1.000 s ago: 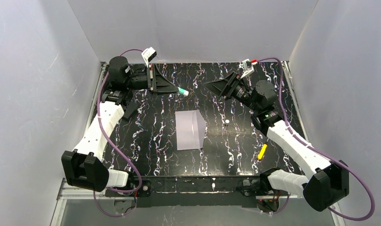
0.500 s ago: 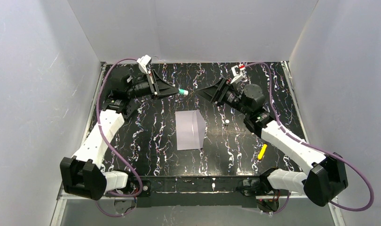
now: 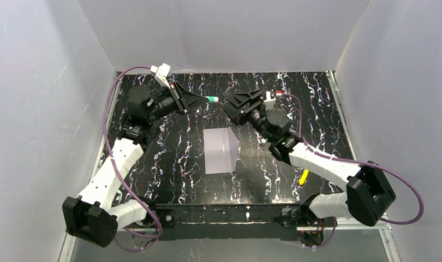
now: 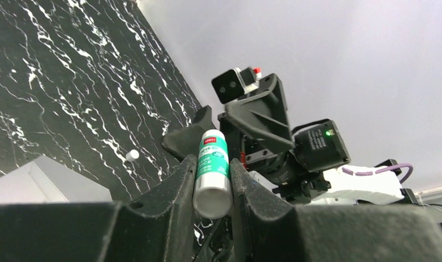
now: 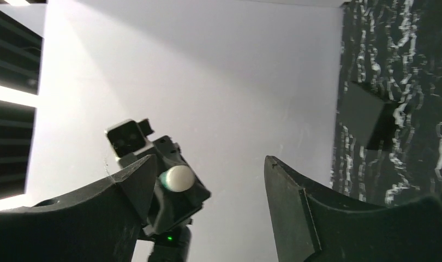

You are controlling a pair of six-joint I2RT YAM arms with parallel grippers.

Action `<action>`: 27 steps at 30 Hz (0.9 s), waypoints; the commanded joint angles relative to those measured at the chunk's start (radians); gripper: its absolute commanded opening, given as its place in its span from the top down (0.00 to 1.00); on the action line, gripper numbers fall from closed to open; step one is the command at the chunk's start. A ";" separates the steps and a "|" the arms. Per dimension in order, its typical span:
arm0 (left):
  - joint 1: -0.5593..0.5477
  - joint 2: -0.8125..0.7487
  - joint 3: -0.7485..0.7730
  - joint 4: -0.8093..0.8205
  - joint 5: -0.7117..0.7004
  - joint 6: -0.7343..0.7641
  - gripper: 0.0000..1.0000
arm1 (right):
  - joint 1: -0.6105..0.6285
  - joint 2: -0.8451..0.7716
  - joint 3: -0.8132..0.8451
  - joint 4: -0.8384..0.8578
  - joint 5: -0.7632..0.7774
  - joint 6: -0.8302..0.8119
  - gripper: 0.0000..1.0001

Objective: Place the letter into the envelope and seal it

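Lavender envelope [image 3: 221,151]: lies flat in the middle of the worktop [image 3: 175,158], well clear of both arms. A crease runs down it near its right edge; from here I cannot tell how the flap lies.
Glue stick [image 4: 212,164]: a white tube with a green label, held up off the worktop beyond the envelope's far edge, its free end pointing towards the right arm.
Left fingers [image 4: 183,180]: closed in tight on the glue stick, one pad on each side of the tube.
Right fingers [image 5: 287,188]: spread wide with nothing between them, raised and facing the glue stick's tip, near it but not touching.
Small white piece [image 3: 262,141]: on the worktop just right of the envelope's far corner.
Yellow item [image 3: 304,176]: on the worktop, nearer and further right, beside the right arm.
Worktop: black with white marbling.
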 commanded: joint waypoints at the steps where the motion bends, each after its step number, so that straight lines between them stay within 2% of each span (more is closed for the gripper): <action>1: -0.004 -0.015 -0.004 0.043 -0.046 0.060 1.00 | 0.018 -0.008 0.072 0.094 0.108 0.108 0.20; 4: -0.005 -0.021 -0.021 0.042 -0.051 0.074 1.00 | 0.017 -0.016 0.079 0.029 0.122 0.062 0.20; 7: -0.007 -0.019 -0.035 0.012 -0.050 0.105 1.00 | 0.016 -0.043 0.141 -0.244 0.164 -0.098 0.21; 9: -0.007 -0.004 -0.023 -0.084 -0.061 0.137 1.00 | 0.013 -0.047 0.202 -0.437 0.195 -0.275 0.22; 11: -0.021 0.023 0.024 -0.287 -0.120 0.213 1.00 | 0.013 -0.026 0.280 -0.611 0.234 -0.488 0.22; 13: -0.032 0.064 0.053 -0.416 -0.160 0.270 1.00 | 0.012 0.016 0.339 -0.776 0.257 -0.650 0.22; 16: -0.042 0.137 0.062 -0.510 -0.142 0.288 1.00 | -0.010 0.086 0.363 -0.927 0.214 -0.785 0.24; 20: -0.082 0.212 0.039 -0.537 -0.185 0.278 1.00 | -0.047 0.154 0.311 -0.972 0.112 -0.806 0.29; 27: -0.161 0.379 0.068 -0.582 -0.273 0.250 1.00 | -0.091 0.291 0.250 -0.911 -0.061 -0.833 0.50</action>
